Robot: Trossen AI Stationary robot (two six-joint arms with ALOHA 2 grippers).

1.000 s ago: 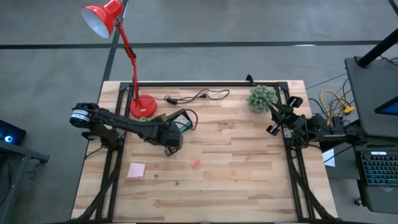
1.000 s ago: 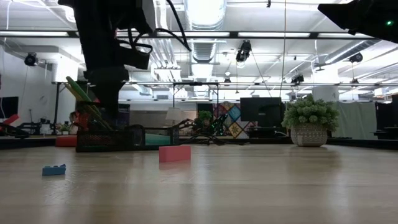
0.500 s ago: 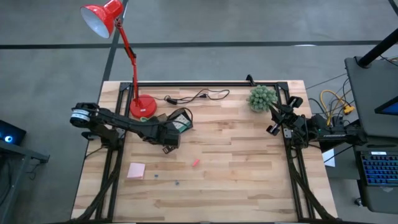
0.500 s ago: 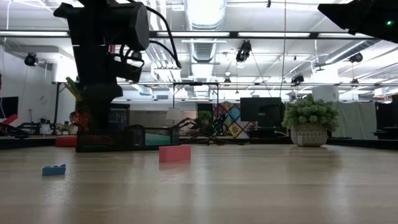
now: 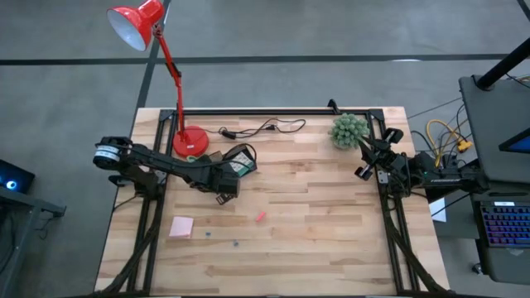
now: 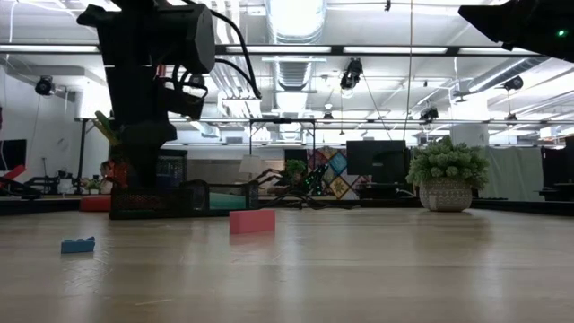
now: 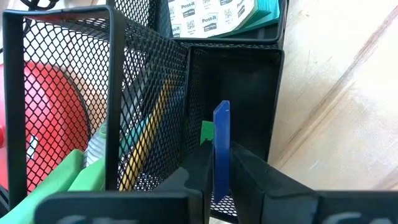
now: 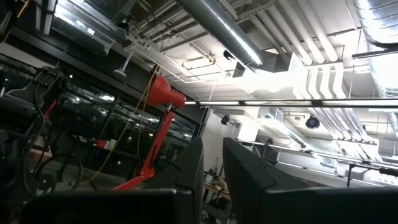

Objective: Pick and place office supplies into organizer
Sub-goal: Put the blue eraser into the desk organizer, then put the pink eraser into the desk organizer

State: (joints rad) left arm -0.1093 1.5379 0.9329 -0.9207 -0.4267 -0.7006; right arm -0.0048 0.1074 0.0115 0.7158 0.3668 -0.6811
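The black mesh organizer point(image 5: 242, 161) stands at the table's far left, next to the red lamp base point(image 5: 190, 141). My left gripper point(image 7: 221, 163) hangs over one of its compartments point(image 7: 245, 93), shut on a thin blue piece point(image 7: 221, 134). Inside the organizer are a sticky-note block point(image 7: 211, 15), a yellow pencil point(image 7: 149, 134) and green items point(image 7: 81, 180). A pink sticky-note pad point(image 5: 181, 227), a small red piece point(image 5: 260, 217) and two tiny pieces point(image 5: 235, 243) lie on the bare wood. My right gripper point(image 8: 212, 163) waits at the table's right edge, pointing up, narrowly open and empty. My left gripper pinches the thin blue piece by its two flat faces point(image 7: 221, 155) between the two fingers. The fingers slant down from above into the organizer. The piece stands on edge and sticks out past the fingertips over a compartment; whether its far end touches the bottom I cannot tell.
The lamp's red arm point(image 5: 170, 66) rises behind the organizer and a black cable point(image 5: 261, 127) lies along the far edge. A green plant ball point(image 5: 349, 130) stands at the far right. In the low view a red block point(image 6: 252, 221) and a blue brick point(image 6: 77, 244) lie on the wood.
My left gripper has sunk toward the organizer and shifted slightly toward the table's left edge, then kept still over the compartment.
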